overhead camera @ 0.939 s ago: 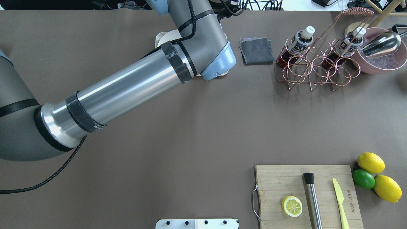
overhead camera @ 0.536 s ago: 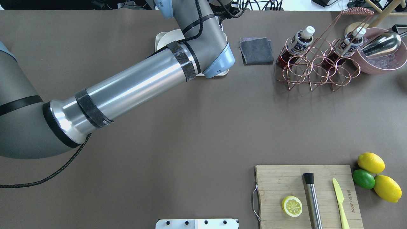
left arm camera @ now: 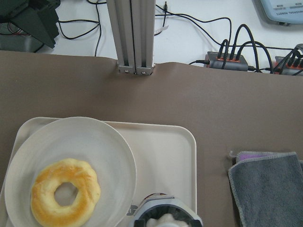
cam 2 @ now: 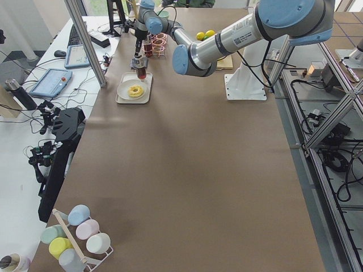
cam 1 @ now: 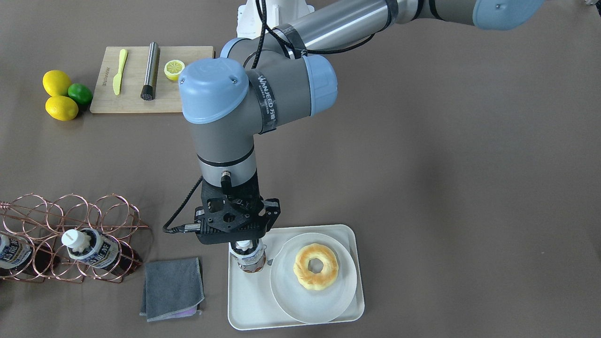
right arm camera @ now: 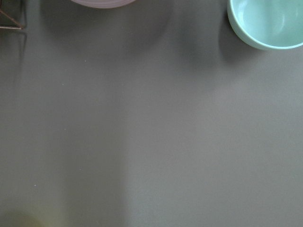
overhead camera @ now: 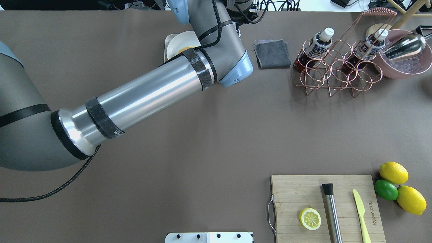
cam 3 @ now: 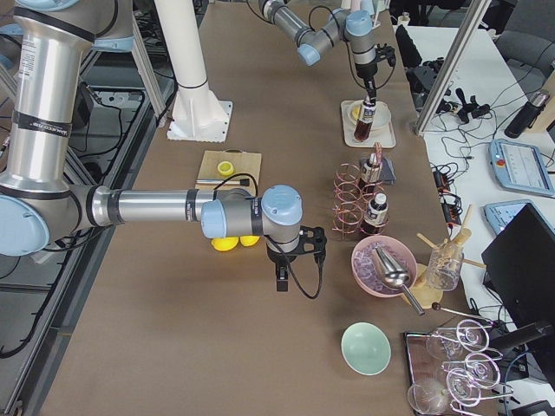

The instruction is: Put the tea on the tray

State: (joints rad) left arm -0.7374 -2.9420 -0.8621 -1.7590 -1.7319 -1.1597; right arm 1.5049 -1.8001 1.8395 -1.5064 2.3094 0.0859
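The tea (cam 1: 251, 261) is a small bottle of dark liquid with a white cap. It hangs tilted just above a corner of the cream tray (cam 1: 249, 305), beside the round plate (cam 1: 300, 300) with a doughnut (cam 1: 315, 266). My left gripper (cam 1: 247, 248) is shut on its neck. The left wrist view shows the cap (left arm camera: 163, 220) at the bottom edge over the tray (left arm camera: 165, 151). Two more tea bottles (overhead camera: 319, 43) (overhead camera: 369, 47) lie in the copper rack (overhead camera: 337, 72). My right gripper (cam 3: 280, 279) hangs over bare table; I cannot tell its state.
A grey cloth (cam 1: 172, 287) lies next to the tray. A cutting board (overhead camera: 327, 206) holds a lemon half, a muddler and a knife, with lemons and a lime (overhead camera: 386, 189) beside it. A pink ice bowl (overhead camera: 405, 64) and a mint bowl (cam 3: 365, 347) stand further right.
My left arm's forearm and elbow have shifted right, uncovering more of the plate and doughnut in the overhead view. Nothing else has moved, apart from the tea in my left gripper.
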